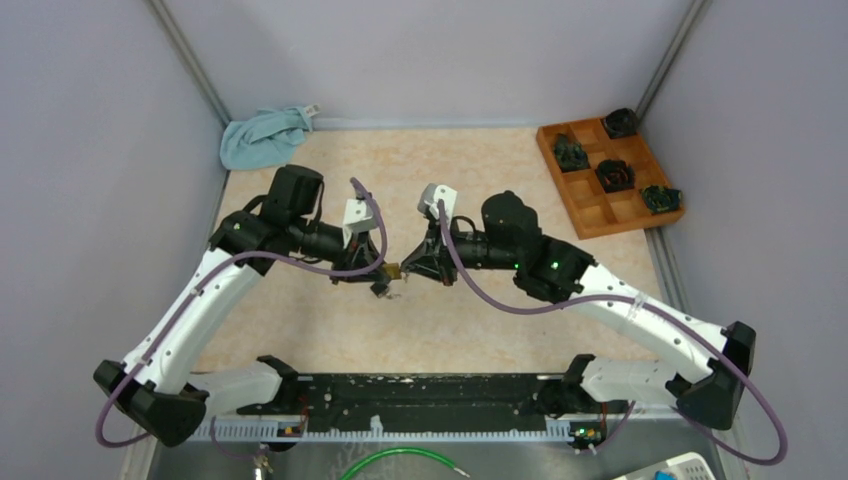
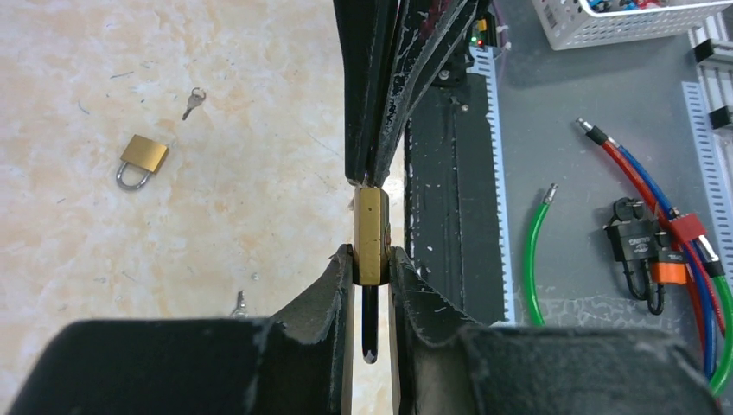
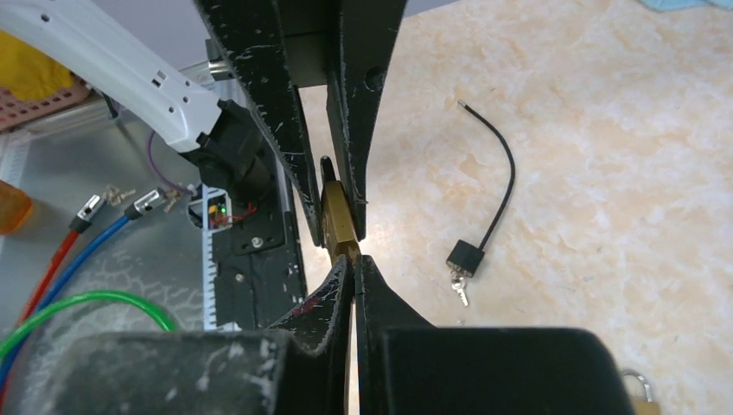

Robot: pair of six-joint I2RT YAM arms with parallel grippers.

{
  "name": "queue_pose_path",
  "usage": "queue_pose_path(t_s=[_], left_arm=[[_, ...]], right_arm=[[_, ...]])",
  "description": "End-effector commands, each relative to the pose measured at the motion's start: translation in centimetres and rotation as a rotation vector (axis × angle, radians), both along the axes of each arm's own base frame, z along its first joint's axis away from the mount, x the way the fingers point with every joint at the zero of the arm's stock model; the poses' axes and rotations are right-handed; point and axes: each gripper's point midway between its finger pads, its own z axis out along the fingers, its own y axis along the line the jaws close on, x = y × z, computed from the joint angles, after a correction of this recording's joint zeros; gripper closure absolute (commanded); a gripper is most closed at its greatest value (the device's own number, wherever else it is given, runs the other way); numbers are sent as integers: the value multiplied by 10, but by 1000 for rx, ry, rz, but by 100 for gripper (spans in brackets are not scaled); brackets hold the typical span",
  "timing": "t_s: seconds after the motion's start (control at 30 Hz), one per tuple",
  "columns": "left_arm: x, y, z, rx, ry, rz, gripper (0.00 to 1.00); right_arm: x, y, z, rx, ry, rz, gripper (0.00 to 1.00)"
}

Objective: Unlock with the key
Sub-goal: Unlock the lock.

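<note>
My left gripper (image 1: 381, 276) (image 2: 372, 259) is shut on a small brass padlock (image 1: 393, 269) (image 2: 372, 233) and holds it above the table's middle. The lock's black shackle (image 2: 370, 324) lies back between my left fingers. My right gripper (image 1: 408, 270) (image 3: 355, 261) faces it from the other side, with its fingertips pressed together at the padlock's (image 3: 335, 220) free end. The jaws stand almost fully closed, as on a thin key. The key itself is hidden between the pads.
A second brass padlock (image 2: 143, 160) and loose keys (image 2: 193, 101) lie on the table. A black cable lock (image 3: 464, 256) with keys lies nearby. A wooden compartment tray (image 1: 592, 217) stands back right, and a blue cloth (image 1: 262, 137) back left. Coloured cables (image 2: 657, 181) lie beyond the front rail.
</note>
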Motion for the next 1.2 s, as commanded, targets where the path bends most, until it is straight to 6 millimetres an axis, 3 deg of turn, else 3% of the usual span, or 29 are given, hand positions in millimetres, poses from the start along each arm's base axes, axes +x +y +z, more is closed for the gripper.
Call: queue_pose_path(t_s=[0.0,0.37,0.6,0.8,1.03,1.07,1.17], left_arm=[[9,-14,42,-125,-206,-72,100],[25,2,62,-101,-604,-69,100],[29,9,62,-83,-749,-79,100],[42,10,73,-116,-892,-18,100],[47,9,79,-126,-925,3,100],[47,9,75,-118,-909,5,100],[46,9,64,-98,-815,14,100]], right_arm=[[-15,26,19,94,92,52,100],[-9,8,29,269,445,18,100],[-15,10,30,288,603,19,100],[-5,10,45,344,640,-27,100],[4,19,52,369,687,-39,100],[6,17,52,366,678,-54,96],[15,4,53,337,530,-113,60]])
